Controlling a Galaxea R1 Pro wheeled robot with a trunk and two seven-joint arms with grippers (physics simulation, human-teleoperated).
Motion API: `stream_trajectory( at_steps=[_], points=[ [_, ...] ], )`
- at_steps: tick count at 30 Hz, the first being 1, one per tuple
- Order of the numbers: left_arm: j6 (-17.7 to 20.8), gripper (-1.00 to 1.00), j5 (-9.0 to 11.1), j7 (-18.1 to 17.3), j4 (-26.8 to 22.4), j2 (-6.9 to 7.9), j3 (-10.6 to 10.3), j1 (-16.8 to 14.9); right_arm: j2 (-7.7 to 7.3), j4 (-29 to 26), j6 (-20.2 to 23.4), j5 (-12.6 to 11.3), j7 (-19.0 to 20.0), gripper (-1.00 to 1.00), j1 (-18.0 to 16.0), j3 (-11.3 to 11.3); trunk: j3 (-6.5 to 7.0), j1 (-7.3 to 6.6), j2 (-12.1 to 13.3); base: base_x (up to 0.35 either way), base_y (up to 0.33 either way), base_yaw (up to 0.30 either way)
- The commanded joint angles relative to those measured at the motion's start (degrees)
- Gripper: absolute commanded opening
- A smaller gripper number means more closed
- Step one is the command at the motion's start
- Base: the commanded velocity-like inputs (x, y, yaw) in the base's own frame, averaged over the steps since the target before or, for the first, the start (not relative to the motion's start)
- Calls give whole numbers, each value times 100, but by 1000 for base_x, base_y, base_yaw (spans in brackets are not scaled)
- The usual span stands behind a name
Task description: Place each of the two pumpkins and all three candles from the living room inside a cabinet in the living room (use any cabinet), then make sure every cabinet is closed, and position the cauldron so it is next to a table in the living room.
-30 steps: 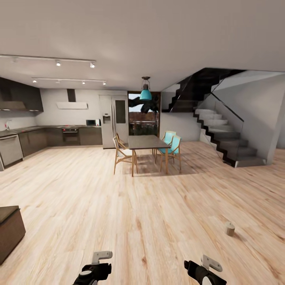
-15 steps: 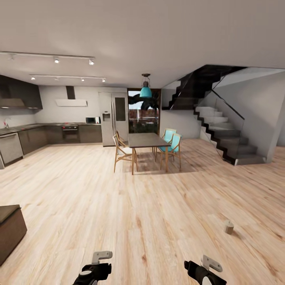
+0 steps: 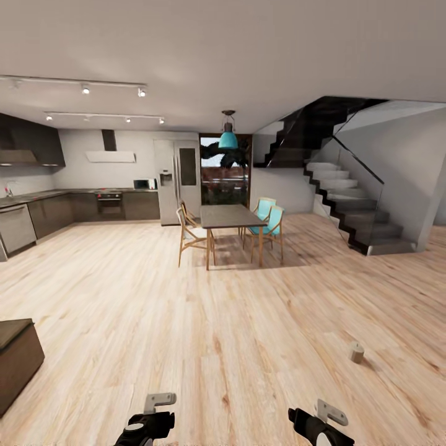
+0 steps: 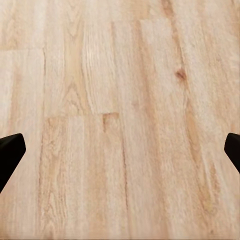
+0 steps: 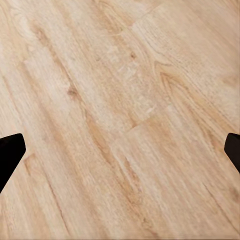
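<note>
— Where is the candle?

— Upright on the plank floor, alone, on the near side of the dining table and well apart from it, off toward the staircase.

— And the grippers?

— Left gripper and right gripper both have jaws spread wide over bare floor, holding nothing.

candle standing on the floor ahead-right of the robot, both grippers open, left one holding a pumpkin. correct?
Not quite. The left gripper holds nothing: the left wrist view shows its fingertips spread wide with bare plank floor between them. The rest stands: the candle is upright on the floor ahead-right in the head view, and the right gripper is open too.
</note>
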Motion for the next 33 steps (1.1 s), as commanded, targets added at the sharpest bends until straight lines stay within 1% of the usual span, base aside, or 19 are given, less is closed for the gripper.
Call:
stream_trajectory(
  at_steps=[1,33],
  points=[
    [19,100,56,58,-13,10,-47,-5,-5,-11,18,-47,-47,100,-3,20,1,-22,36,0,0,0],
    [19,100,56,58,-13,9,-47,-5,-5,-11,12,-47,-47,100,-3,20,284,-725,1320,0,0,0]
  ],
)
